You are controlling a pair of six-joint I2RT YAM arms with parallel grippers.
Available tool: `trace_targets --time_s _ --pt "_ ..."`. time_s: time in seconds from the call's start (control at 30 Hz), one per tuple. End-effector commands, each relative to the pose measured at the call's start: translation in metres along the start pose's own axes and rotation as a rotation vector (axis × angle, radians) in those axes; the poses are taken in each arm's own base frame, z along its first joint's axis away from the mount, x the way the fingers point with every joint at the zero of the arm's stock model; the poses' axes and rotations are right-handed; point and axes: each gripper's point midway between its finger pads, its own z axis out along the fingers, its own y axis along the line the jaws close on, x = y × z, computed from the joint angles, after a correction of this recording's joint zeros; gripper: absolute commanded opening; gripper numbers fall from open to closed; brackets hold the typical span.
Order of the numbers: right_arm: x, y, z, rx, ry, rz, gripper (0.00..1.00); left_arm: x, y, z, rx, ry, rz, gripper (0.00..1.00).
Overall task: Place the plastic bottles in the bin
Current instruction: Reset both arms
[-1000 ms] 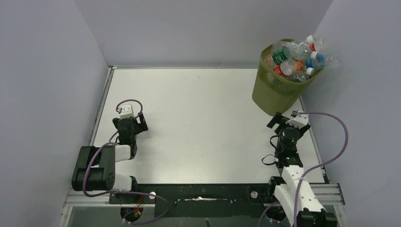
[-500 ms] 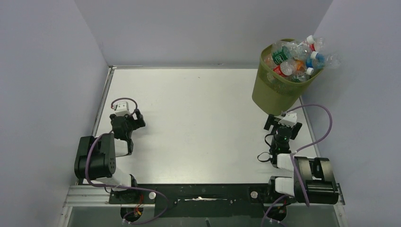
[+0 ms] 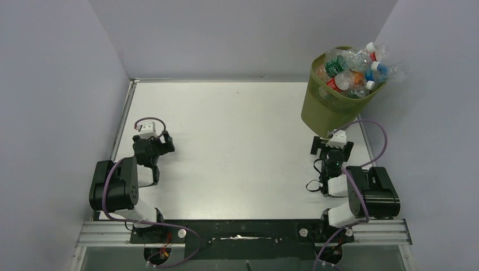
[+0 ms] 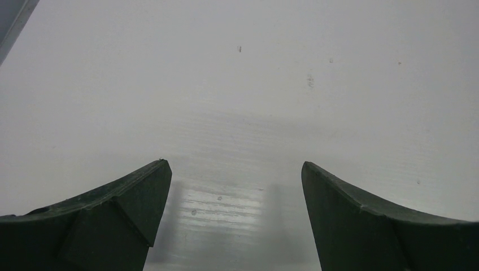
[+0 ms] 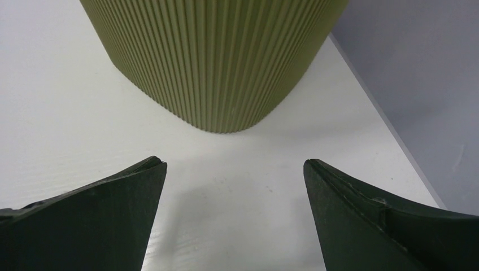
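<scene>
The olive-green bin (image 3: 327, 110) stands at the table's far right corner, heaped above its rim with several plastic bottles (image 3: 353, 70), clear and orange, with red, green and blue labels. My right gripper (image 3: 329, 142) is folded back low over the table just in front of the bin, open and empty; its wrist view shows the bin's ribbed wall (image 5: 217, 56) close ahead, beyond the right gripper (image 5: 234, 166). My left gripper (image 3: 155, 141) is folded near the left edge, open with only bare table between its fingers, as the left gripper (image 4: 236, 169) shows in its own view.
White table (image 3: 237, 135) enclosed by grey-lilac walls on the left, back and right. A black rail (image 3: 243, 231) with the arm bases runs along the near edge. Purple cables loop over both arms.
The right arm has pulled back and folded down toward its base, its gripper shifting slightly left in front of the bin. The left arm folded back earlier and now hardly moves.
</scene>
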Motion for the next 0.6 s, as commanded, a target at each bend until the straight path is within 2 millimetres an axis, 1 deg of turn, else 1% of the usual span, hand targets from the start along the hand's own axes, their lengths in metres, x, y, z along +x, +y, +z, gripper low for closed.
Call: trace_targets --time_s 0.0,0.03,0.07,0.13,0.17,0.2,0.23,0.3,0.37,0.57 --pt "-0.037 0.003 0.006 -0.048 -0.158 0.039 0.98 -0.034 -0.011 -0.001 0.047 -0.146 0.035 0.87" --pt "-0.037 0.0 0.007 -0.025 -0.175 0.035 0.98 -0.034 -0.011 -0.005 0.048 -0.161 0.039 0.87" --pt "-0.035 0.0 0.009 -0.013 -0.15 0.043 0.98 -0.034 -0.013 -0.009 0.05 -0.18 0.044 0.87" --pt "-0.034 0.001 0.011 -0.025 -0.14 0.039 0.98 -0.029 -0.013 -0.017 0.051 -0.204 0.048 0.87" --pt "-0.034 0.001 0.012 -0.024 -0.141 0.039 0.98 -0.033 -0.011 -0.02 0.048 -0.244 0.037 0.87" --pt "-0.032 0.002 0.013 -0.028 -0.13 0.042 0.98 -0.031 -0.009 -0.021 0.049 -0.239 0.027 0.87" --pt "-0.033 0.002 0.013 -0.028 -0.129 0.044 0.98 -0.028 -0.008 -0.022 0.041 -0.22 0.022 0.87" --pt "-0.033 0.002 0.016 -0.026 -0.125 0.045 0.98 -0.031 -0.009 -0.019 0.041 -0.23 0.031 0.87" --pt "-0.031 0.002 0.018 -0.036 -0.11 0.048 0.98 -0.028 -0.01 -0.018 0.044 -0.215 0.039 0.87" --pt "-0.029 0.002 0.021 -0.046 -0.095 0.053 0.98 -0.03 -0.011 -0.016 0.038 -0.216 0.046 0.87"
